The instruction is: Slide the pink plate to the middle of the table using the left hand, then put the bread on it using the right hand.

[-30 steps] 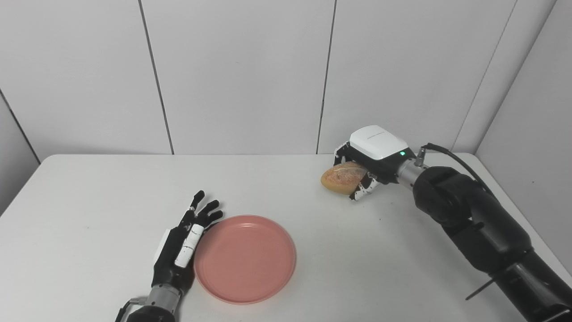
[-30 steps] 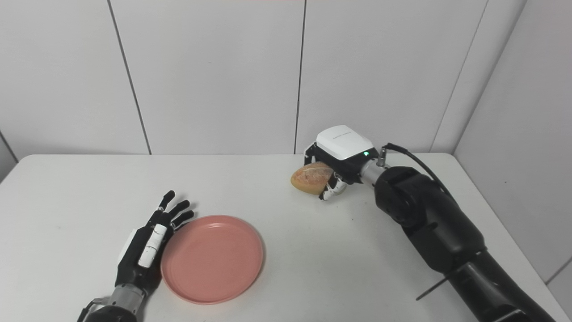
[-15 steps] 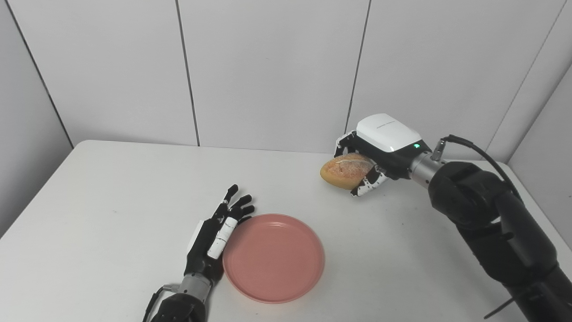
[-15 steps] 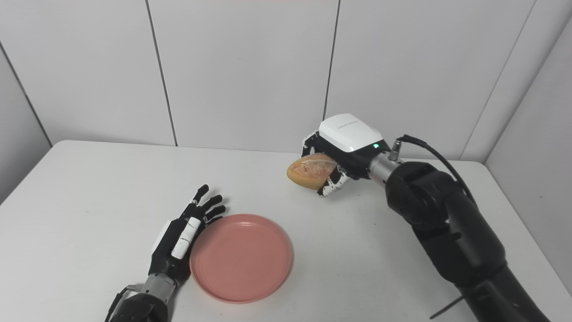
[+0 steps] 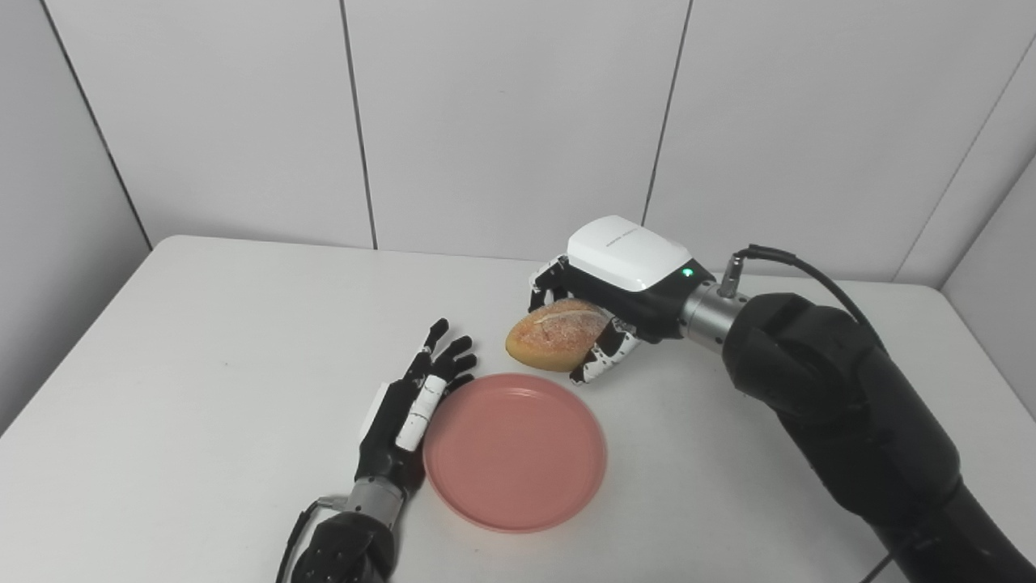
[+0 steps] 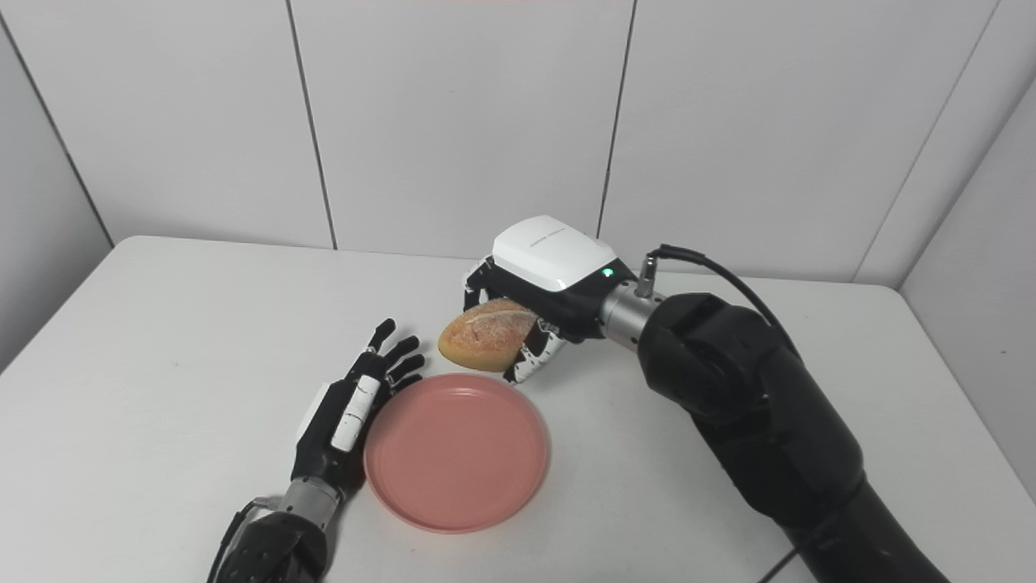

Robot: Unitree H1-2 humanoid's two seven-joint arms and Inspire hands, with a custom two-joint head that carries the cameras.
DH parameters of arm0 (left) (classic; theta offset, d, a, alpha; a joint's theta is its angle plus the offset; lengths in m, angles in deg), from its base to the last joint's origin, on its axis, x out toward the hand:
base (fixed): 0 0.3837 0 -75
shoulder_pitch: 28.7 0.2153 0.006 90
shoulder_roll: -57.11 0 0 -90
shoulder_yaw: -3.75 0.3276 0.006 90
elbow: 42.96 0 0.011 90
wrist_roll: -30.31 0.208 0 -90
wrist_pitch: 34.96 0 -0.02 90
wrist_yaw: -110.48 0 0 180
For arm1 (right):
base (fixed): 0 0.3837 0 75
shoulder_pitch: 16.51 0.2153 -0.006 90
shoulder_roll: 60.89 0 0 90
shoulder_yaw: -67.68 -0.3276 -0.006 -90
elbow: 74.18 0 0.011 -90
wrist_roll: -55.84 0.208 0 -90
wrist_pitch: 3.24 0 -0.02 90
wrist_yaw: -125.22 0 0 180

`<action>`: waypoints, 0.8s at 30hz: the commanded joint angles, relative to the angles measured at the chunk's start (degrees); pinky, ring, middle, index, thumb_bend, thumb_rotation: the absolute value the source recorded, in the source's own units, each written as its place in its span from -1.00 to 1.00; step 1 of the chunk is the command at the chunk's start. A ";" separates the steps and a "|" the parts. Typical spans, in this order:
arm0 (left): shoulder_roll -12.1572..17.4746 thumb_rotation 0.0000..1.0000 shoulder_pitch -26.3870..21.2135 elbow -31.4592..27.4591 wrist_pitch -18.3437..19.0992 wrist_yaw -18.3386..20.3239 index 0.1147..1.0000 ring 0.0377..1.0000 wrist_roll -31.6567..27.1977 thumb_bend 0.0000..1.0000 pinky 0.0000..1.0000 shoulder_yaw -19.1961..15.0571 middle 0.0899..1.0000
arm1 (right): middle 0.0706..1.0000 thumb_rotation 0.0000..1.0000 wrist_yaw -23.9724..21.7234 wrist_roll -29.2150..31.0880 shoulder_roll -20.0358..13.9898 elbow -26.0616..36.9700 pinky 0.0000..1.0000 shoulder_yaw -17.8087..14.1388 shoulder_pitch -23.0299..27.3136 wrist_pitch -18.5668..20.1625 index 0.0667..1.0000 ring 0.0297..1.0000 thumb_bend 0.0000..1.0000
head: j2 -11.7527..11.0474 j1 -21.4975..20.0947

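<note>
Your left robot hand (image 5: 405, 409) stands on its edge, fingers spread, holding nothing, against the pink plate (image 5: 515, 450)'s left rim. Bare worktop (image 5: 202, 340) lies all around it. Beyond, your right robot hand (image 5: 603, 304) is clamped on the bread (image 5: 554, 334), above the plate's far edge; its white cover's lettering is unreadable.

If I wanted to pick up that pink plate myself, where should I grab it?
Probably the pink plate's raised rim on its right side. The plate lies flat on the table, so only the rim gives fingers an edge to pinch. The left hand rests open against the left rim, and the right hand holds the bread near the far edge, so the right side is freest.
</note>
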 commanded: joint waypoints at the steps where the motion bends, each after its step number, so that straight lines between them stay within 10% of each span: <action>1: -0.71 0.59 0.84 -1.17 2.35 -0.66 0.89 0.74 0.17 0.90 0.73 0.25 0.78 | -0.26 -1.00 -0.67 0.11 0.00 2.13 -0.41 -0.31 3.42 0.13 -0.05 -0.30 0.05 | 0.27 0.25; 24: -0.97 0.64 0.76 -4.82 6.64 -1.94 0.87 0.71 0.81 0.96 0.70 0.58 0.76 | -0.27 -1.00 -6.04 0.44 1.87 0.88 -0.53 2.69 3.05 -0.59 -0.06 -0.42 0.05 | 2.87 1.09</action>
